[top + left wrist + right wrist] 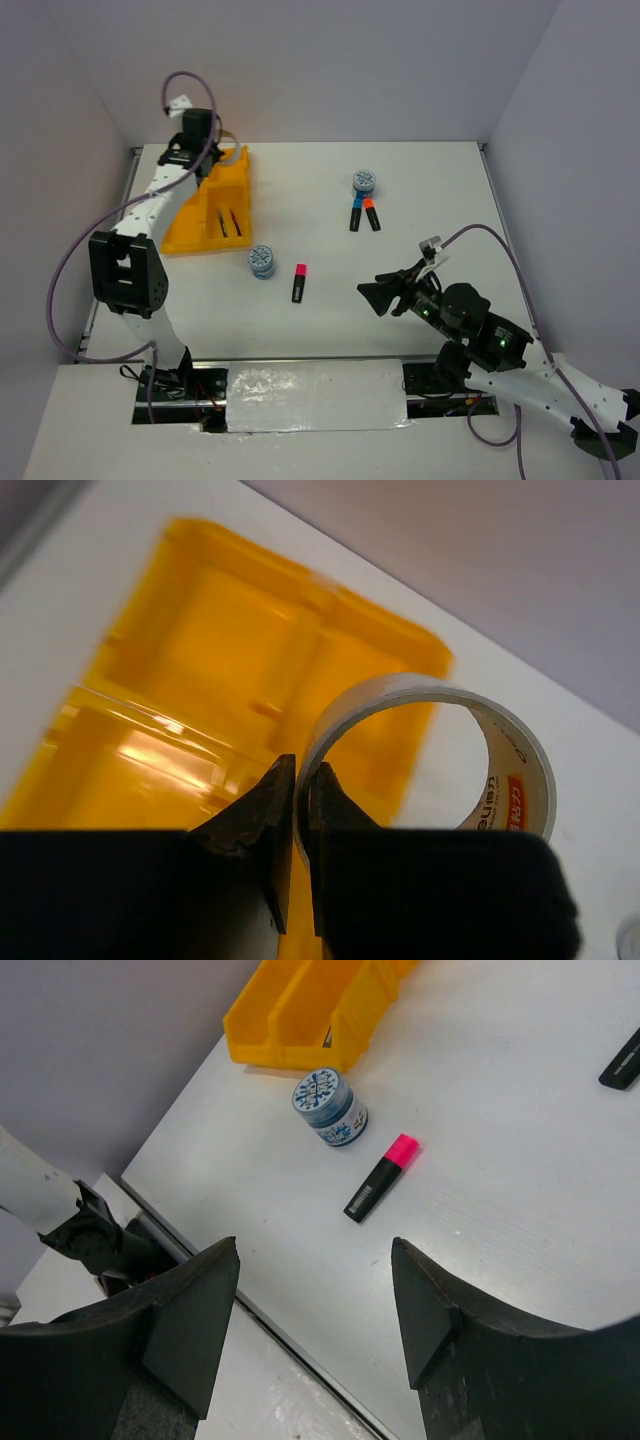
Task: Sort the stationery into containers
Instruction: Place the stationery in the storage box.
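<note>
My left gripper [300, 775] is shut on the wall of the silver-grey tape ring [512, 780] and holds it above the far end of the yellow tray [220, 650]. In the top view this gripper [205, 148] is over the tray's [185, 240] far end. Two thin pens [228, 222] lie in one compartment. My right gripper [375, 296] is open and empty, above the table right of the pink-capped highlighter [299, 282]. One patterned jar stands near the tray, the other [365, 181] further back. Blue-capped [355, 215] and orange-capped [371, 213] highlighters lie beside it.
In the right wrist view my open gripper [315, 1245] points at the table's near edge, with the pink highlighter [382, 1176], a jar and the tray [300, 1010] beyond. White walls enclose the table on three sides.
</note>
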Robot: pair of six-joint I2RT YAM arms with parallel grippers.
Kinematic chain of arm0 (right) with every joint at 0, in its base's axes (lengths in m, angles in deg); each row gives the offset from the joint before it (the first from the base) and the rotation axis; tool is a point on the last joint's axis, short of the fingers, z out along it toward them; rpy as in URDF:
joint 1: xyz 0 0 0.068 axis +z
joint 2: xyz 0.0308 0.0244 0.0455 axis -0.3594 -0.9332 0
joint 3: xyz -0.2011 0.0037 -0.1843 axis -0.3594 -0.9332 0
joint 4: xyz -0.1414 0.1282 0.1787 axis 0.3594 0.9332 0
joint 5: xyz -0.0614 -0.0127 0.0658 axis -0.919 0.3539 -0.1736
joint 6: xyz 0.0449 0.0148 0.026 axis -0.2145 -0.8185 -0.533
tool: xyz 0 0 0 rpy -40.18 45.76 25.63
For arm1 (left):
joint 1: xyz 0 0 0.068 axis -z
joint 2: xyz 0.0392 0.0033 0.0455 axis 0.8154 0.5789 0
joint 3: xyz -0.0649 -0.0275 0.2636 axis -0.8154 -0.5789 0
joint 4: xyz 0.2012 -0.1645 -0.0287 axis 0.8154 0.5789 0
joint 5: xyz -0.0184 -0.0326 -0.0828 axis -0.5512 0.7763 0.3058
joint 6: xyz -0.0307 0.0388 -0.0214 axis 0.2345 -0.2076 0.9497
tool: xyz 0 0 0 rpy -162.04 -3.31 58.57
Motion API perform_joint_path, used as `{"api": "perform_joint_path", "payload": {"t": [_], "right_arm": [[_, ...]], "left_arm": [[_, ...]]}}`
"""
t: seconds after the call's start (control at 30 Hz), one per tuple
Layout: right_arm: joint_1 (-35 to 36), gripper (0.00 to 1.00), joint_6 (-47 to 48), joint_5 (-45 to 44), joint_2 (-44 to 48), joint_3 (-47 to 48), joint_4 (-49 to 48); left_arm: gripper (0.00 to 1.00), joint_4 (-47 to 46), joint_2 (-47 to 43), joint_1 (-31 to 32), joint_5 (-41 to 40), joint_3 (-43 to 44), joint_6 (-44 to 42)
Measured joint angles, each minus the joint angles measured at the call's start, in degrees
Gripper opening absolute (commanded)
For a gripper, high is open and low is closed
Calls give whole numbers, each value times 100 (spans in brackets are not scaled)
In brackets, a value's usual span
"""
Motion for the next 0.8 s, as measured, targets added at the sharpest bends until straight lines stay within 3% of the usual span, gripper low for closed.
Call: {"api": "perform_joint_path", "payload": {"t": [0.13, 0.27, 0.5, 0.6, 0.63, 0.7, 0.8], "right_arm": [[0, 70, 11, 122, -247, -72, -173], [0, 70, 68, 205, -437, -81, -247], [-7, 70, 260, 293, -723, -83, -476], [-7, 70, 345, 310, -911, -85, -553], [-9, 70, 365, 315, -966, -85, -584], [-11, 70, 420, 330, -1093, -85, -682], [-11, 70, 498, 378, -1268, -85, -804]], "left_arm": [[3, -35, 37, -1167, -101, 114, -72], [5, -299, 437, -1711, 170, 299, -417], [14, -511, 1526, -1871, 640, 581, -807], [24, -525, 1843, -1875, 756, 758, -892], [33, -525, 1862, -1884, 776, 804, -903], [43, -507, 1864, -1902, 776, 916, -933], [47, -518, 1864, -1908, 743, 1029, -925]]}}
